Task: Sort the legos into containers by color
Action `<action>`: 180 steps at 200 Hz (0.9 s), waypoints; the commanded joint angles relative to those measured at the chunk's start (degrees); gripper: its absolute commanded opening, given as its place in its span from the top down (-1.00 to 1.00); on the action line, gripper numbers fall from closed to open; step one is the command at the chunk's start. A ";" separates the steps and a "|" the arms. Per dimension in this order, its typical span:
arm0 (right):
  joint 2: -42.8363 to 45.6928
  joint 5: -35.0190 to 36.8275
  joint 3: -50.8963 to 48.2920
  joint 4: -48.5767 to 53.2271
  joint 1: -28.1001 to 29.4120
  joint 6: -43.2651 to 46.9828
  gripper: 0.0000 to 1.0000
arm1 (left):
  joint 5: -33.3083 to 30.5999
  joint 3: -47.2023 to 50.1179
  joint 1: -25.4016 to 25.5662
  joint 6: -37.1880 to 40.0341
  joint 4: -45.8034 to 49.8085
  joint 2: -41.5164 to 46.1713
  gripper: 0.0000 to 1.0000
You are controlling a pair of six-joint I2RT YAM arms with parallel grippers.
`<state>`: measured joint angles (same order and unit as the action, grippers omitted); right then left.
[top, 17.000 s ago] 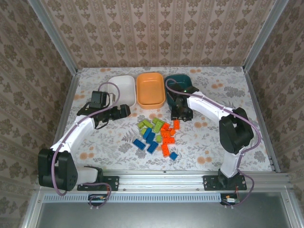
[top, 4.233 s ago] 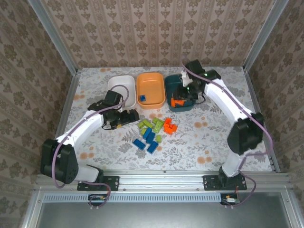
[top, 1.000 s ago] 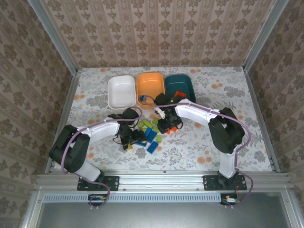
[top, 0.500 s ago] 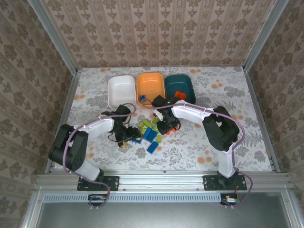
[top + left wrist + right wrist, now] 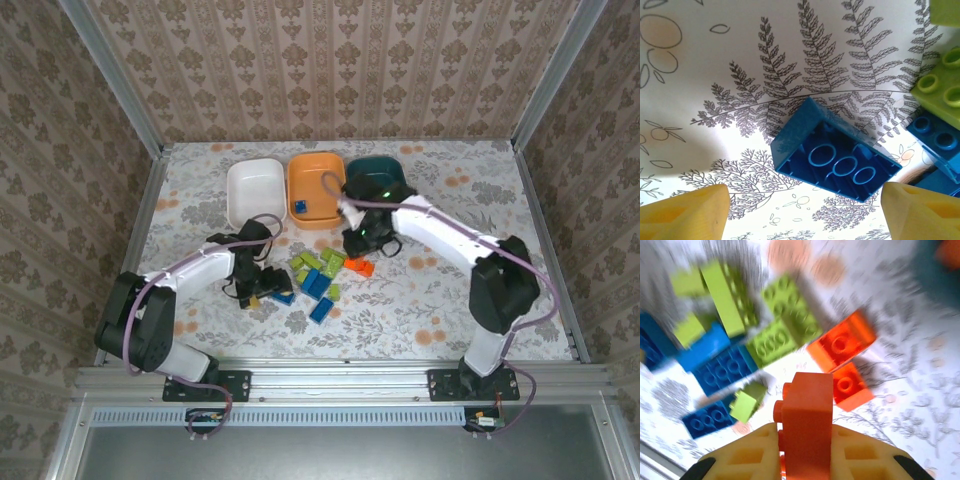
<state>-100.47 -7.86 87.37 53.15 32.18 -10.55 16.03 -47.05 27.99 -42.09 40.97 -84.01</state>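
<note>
On the overhead camera, half a second back my right gripper (image 5: 370,240) was down in the brick pile. Now it has lifted off and swung towards the dark teal plastic bowl (image 5: 385,165), with the arm arched across that bowl's front. The left arm lies low over the flower-printed tablecloth (image 5: 450,290). Its left gripper (image 5: 260,290) has barely shifted and sits at the pile's left edge. I count three shallow bowls in a row at the back: a white plastic bowl (image 5: 255,192), an orange plastic bowl (image 5: 310,178) and the teal one. One small blue brick (image 5: 300,207) lies in the orange bowl.

On the left wrist camera, the yellow fingertips (image 5: 687,210) stand wide apart and hold nothing. One blue plastic brick (image 5: 835,162) lies underside up on the cloth between them, touching neither.

On the right wrist camera, the fingers are clamped on an orange plastic brick (image 5: 807,415), held clear of the cloth. Below it lie two loose orange bricks (image 5: 842,345), touching each other. Beside them are the lime green bricks (image 5: 790,310) and more blue ones, too blurred for a firm count.
</note>
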 commanded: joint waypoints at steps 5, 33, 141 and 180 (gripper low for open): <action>-0.34 -2.80 6.64 2.02 -5.97 -5.98 0.56 | -1.32 -1.09 -0.38 -4.12 -1.41 0.96 -0.62; -7.78 1.86 15.50 2.15 -10.18 -10.08 0.56 | 0.27 2.43 -0.43 -15.08 -8.42 1.89 -0.65; -25.15 6.67 24.07 0.99 -13.70 -13.38 0.38 | 1.72 9.70 -0.90 -38.30 -21.73 0.87 -0.60; -21.57 6.57 22.58 1.17 -13.72 -12.61 -0.20 | 2.51 8.15 -0.81 -39.12 -22.51 -1.87 -0.50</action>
<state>-125.86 -2.07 109.93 52.90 18.48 -23.00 15.86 -38.81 26.52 -78.08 24.95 -81.82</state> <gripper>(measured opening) 0.561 0.759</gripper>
